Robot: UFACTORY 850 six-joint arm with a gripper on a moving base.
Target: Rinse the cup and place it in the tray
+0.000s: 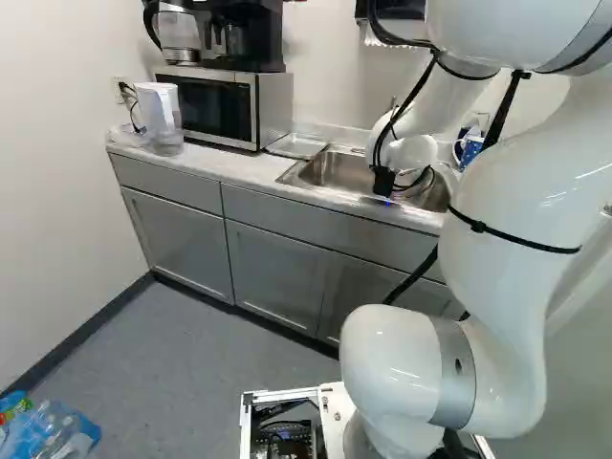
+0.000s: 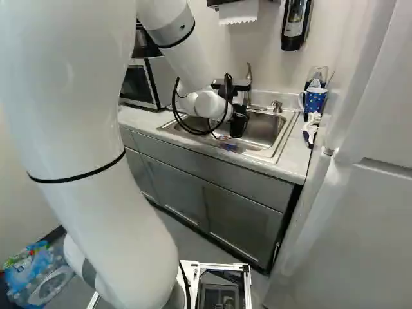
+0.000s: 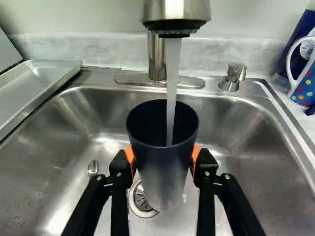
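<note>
Dark blue cup (image 3: 163, 174), wrist view: mouth up under running water (image 3: 172, 88), clamped in the partly spread hand (image 3: 163, 160); wet pads (image 3: 196, 155) may cause slippage. Left base view: tray (image 1: 298, 145) beside sink (image 1: 330, 196); carrying the cup full could wet the worktop (image 1: 229, 167).

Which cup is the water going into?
The plain dark cup, held in the gripper under the tap. The other one, the blue mug with coloured dots, stands beside the sink, away from the water.
</note>
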